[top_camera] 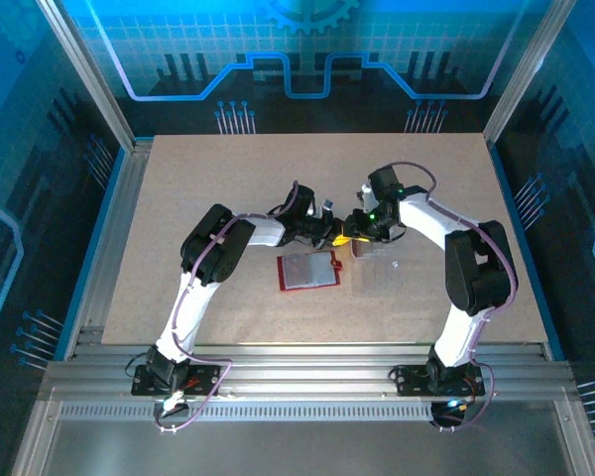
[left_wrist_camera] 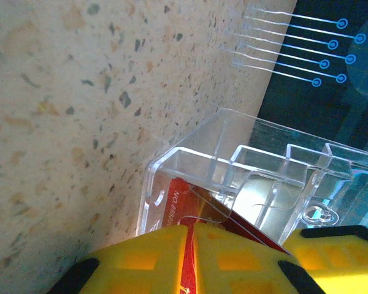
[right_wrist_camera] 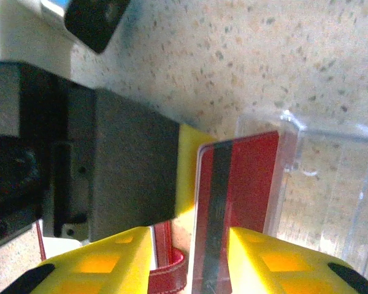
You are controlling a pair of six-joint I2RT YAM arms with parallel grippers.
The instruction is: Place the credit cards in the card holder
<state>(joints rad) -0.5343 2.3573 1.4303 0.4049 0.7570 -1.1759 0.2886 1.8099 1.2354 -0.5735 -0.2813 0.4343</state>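
- Location: the red card (right_wrist_camera: 239,184) sits where the two arms meet, just beyond the far right corner of the wallet (top_camera: 310,270). The wallet lies open and flat on the table (top_camera: 228,188). The card's far end overlaps the clear plastic case (right_wrist_camera: 331,184). You cannot tell whether it is inside that case or only against it.
- Left gripper (left_wrist_camera: 190,257): the fingers are closed to a sliver, with a red strip in the gap. This is judged to be a pinch on the card's near end.
- Right gripper (right_wrist_camera: 193,245): the fingers are parted, one on either side of the card. A gap shows between the card and one pad, and the other pad is close or touching. This is not a clamp.
- Handling, as a judgement: the card is light, thin and stiff, with glossy faces. Expect it to slip or pivot if you pinch it at one corner.
- Where to hold: grip across the flat faces at a short end, leaving the leading edge free for the pocket.
- Wallet, as a judgement: it is soft and light and will likely slide when the card pushes in. Pin it down first.
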